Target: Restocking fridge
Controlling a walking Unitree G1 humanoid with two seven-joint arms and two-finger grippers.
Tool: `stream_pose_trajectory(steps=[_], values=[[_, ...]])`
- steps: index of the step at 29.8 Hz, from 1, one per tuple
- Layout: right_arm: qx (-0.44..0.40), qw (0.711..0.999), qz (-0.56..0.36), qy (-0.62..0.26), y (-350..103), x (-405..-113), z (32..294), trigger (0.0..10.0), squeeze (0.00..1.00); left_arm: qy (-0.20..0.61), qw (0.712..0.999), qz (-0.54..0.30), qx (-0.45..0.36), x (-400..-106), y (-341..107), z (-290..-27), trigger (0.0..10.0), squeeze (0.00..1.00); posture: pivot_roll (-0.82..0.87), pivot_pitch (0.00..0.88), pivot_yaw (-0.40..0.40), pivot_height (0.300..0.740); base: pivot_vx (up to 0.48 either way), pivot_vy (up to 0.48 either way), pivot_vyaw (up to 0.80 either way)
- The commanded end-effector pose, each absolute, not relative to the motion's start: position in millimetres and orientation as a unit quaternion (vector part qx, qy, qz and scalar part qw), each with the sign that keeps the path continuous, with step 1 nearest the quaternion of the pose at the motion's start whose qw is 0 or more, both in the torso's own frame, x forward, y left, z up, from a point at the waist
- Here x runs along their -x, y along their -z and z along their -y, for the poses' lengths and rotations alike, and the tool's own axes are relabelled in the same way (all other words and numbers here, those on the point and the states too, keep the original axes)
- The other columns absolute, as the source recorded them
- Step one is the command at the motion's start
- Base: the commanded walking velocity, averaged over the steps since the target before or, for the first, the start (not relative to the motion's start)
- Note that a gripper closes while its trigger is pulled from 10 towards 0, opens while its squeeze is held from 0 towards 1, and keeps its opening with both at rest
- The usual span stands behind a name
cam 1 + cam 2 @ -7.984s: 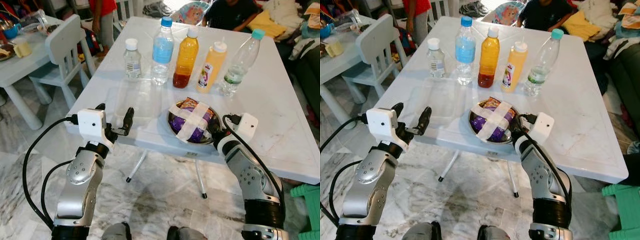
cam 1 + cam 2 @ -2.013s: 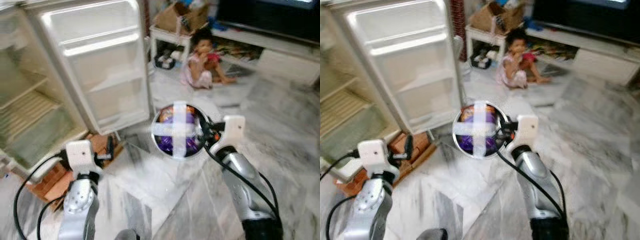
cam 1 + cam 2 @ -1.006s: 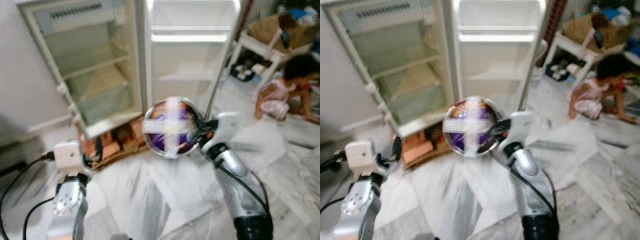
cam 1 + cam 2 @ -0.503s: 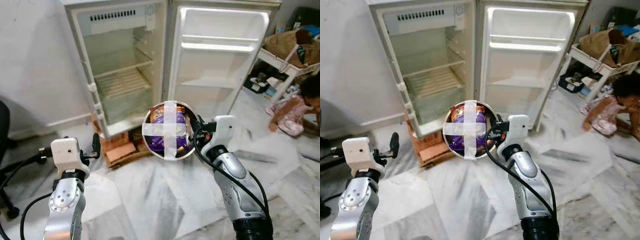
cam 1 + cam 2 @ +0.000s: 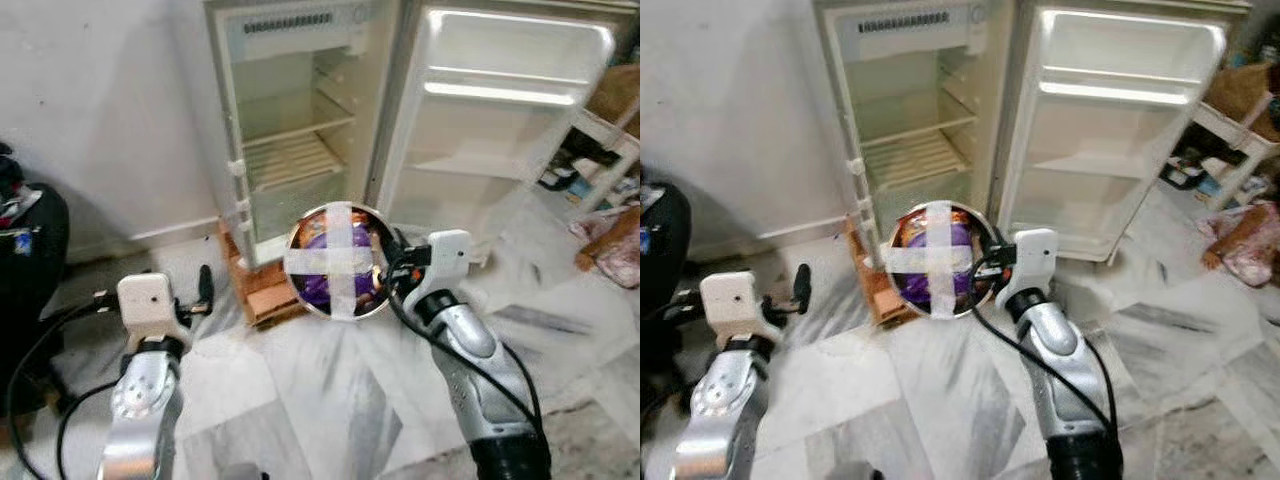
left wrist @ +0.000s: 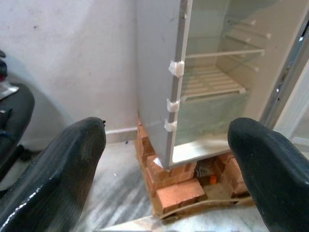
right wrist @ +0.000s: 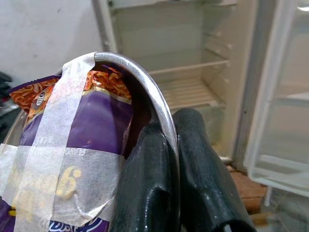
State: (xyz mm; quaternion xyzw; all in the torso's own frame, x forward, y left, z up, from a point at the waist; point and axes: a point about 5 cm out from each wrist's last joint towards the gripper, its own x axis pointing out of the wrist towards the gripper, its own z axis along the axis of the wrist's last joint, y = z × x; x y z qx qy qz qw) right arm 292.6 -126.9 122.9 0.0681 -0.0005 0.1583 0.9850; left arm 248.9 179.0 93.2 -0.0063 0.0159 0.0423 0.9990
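Before open fridge (image 5: 300, 130), carrying steel bowl (image 5: 335, 262) by rim, right gripper (image 7: 169, 145) pinching rim between both fingers. Taped snack packet (image 7: 67, 145) riding inside. Bowl stiff, light, likely slippery; gripping rim firmly. Left gripper (image 6: 166, 140) hanging open, empty.

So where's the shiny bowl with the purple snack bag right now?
The metal bowl is up in the air, in the middle of the left eye view, pinched at its rim by the right end effector, just in front of the open fridge.

grey marble floor (image 5: 300, 400); brick stack (image 5: 262, 290) under open fridge (image 5: 300, 120)
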Motion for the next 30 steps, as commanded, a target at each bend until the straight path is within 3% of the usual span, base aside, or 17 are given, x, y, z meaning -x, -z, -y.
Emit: stream_pose_trajectory(steps=[1,24,30], values=[[-0.070,0.986,0.018,-0.151,-130,-294,130,10.0,0.00,-0.041,0.999,-0.019,0.000,-249,-92,-178,10.0,0.00,0.08,0.071,-0.033,0.740,0.412,0.000,0.50],[-0.058,0.977,0.009,-0.203,-126,-289,118,10.0,0.00,-0.041,0.999,-0.023,0.012,-251,-89,-174,10.0,0.00,0.07,0.060,-0.038,0.740,0.427,0.000,0.00],[-0.051,0.974,0.019,-0.219,-129,-288,116,10.0,0.00,-0.043,0.999,-0.022,0.016,-251,-88,-174,10.0,0.00,0.07,0.059,-0.040,0.740,0.403,0.259,0.80]])
